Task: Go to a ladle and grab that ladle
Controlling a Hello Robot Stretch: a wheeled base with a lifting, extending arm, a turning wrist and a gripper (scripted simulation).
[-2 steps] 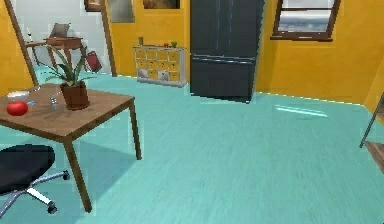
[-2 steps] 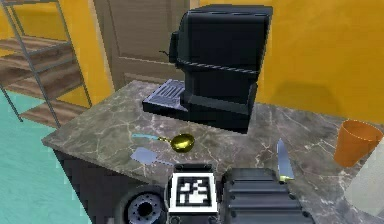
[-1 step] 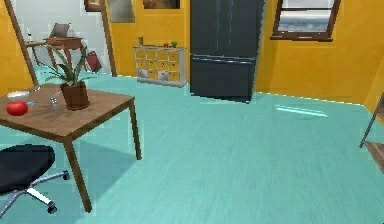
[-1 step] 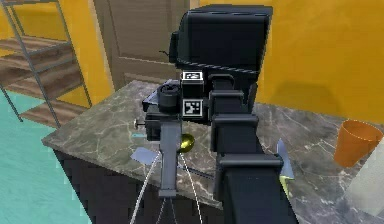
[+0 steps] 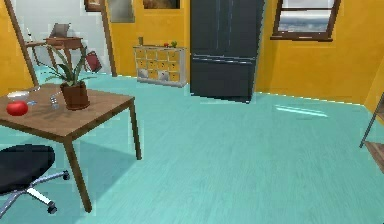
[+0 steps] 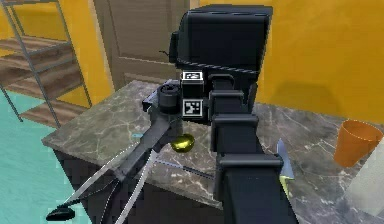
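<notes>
In the arm side view the dark arm rises over a grey marbled countertop. At its far end are the two white marker squares, with the gripper's dark body just left of them. The gripper has thin grey fingers slanting down toward the view's bottom left, across the counter's edge. A small shiny gold rounded thing lies on the counter by the gripper's body; its shape is too small to name. I cannot tell whether the gripper holds anything.
On the counter stand a black boxy appliance, an orange cup and a white thing. A metal shelf rack is at the left. Ahead are a wooden table with a plant, a black chair, a dark fridge and open teal floor.
</notes>
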